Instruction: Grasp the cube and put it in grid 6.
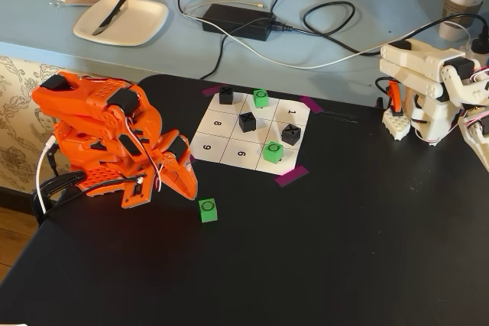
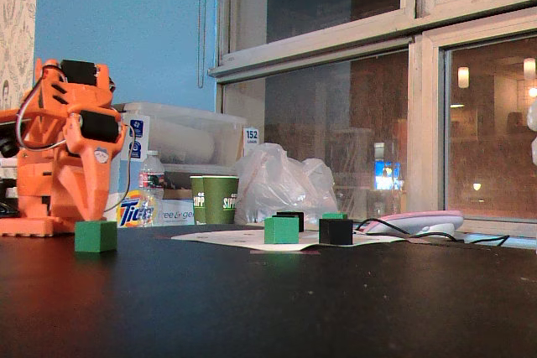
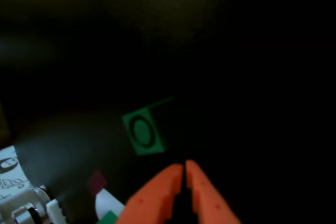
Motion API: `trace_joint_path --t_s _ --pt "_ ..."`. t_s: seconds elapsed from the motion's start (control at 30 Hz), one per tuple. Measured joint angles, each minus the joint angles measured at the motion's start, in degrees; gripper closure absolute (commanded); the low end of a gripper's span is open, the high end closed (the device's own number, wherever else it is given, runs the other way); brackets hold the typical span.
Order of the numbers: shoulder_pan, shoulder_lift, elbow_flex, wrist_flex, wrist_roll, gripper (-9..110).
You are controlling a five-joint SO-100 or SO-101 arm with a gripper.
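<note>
The green cube (image 1: pixel 208 209) with a black ring on top sits on the black table, off the grid and just in front of my orange gripper (image 1: pixel 189 188). In the wrist view the cube (image 3: pixel 144 132) lies just beyond my gripper (image 3: pixel 185 165), whose jaws are shut and empty. It also shows in a fixed view (image 2: pixel 96 236) in front of the arm. Grid 6 (image 1: pixel 241 153) is the near middle cell of the paper grid (image 1: pixel 229 112) and is bare, with another green cube (image 1: pixel 273 151) in the cell to its right.
On the grid stand three black cubes (image 1: pixel 247 121) and two more green cubes (image 1: pixel 260 98). A white arm (image 1: pixel 428 89) stands at the table's right. Behind lies a blue table with a plate (image 1: pixel 121 20) and a power adapter (image 1: pixel 238 20).
</note>
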Motion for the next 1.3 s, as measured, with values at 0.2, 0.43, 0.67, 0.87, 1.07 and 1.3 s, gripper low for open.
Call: trace_joint_path --t_s 0.2,0.43,0.67,0.87,1.07,1.3 --pt "0.0 0.0 0.0 0.0 0.0 101" --pt "0.0 0.0 0.0 0.0 0.0 101" --pt "0.0 0.0 0.0 0.0 0.0 101" --pt "0.0 0.0 0.0 0.0 0.0 101" --pt "-0.4 0.0 0.0 0.0 0.0 101" --pt "-3.3 -1.9 -3.6 3.9 -0.4 101"
